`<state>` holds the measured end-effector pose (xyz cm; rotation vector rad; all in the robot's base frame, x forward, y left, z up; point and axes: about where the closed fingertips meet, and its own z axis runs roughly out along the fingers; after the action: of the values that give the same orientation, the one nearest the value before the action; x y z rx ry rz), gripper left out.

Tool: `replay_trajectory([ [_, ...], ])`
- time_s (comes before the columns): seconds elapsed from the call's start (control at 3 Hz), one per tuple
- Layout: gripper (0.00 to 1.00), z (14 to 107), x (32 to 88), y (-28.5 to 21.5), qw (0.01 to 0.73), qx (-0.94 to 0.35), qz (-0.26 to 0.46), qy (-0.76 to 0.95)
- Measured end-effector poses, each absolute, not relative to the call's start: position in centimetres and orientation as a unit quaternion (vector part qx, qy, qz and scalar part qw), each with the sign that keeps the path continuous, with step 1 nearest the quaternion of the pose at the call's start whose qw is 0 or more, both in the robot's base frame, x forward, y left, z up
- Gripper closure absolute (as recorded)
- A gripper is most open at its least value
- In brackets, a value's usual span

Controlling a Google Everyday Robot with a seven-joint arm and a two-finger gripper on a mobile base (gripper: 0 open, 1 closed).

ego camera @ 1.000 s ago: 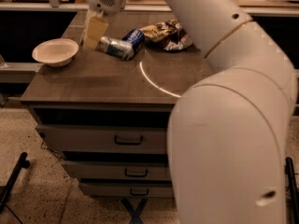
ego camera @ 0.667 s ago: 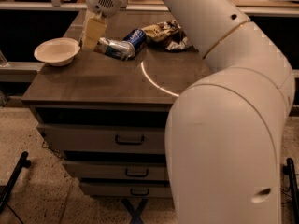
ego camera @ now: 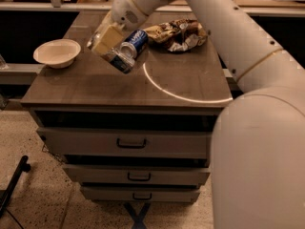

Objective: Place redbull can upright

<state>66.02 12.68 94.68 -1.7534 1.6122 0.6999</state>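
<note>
At the back-left of the tabletop (ego camera: 95, 87), in the single camera view, my gripper (ego camera: 108, 38) has shifted a little toward 4 o'clock from where it was a second ago. Its fingers are now clamped across the redbull can (ego camera: 119, 61). Then the can was held roughly level above the wood. Now it hangs tilted in my grasp, its lower end pointing to about 4 o'clock and close over the surface. I judge the pick is done and the turn to vertical only partly made.

The dark-blue can (ego camera: 135, 41) lies on its side just beside my load at 2 o'clock, near enough to be knocked if I swing that way. The crumpled snack bag (ego camera: 178, 32) sits further off at 3 o'clock, and the white bowl (ego camera: 57, 61) is well apart at 9 o'clock.

Bare wood opens toward 6 o'clock, between me and the front edge above the drawers (ego camera: 131, 142). That looks the safest place to set the can down, short of the edge.
</note>
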Motion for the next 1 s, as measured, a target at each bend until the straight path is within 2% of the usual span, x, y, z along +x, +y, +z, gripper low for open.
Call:
replay_trajectory([
  [0.67, 1.0, 92.1, 66.3, 4.0, 0.426, -0.523, 0.393, 0.625],
  [1.0, 1.0, 91.2, 66.2, 1.3, 0.458, -0.468, 0.425, 0.625],
])
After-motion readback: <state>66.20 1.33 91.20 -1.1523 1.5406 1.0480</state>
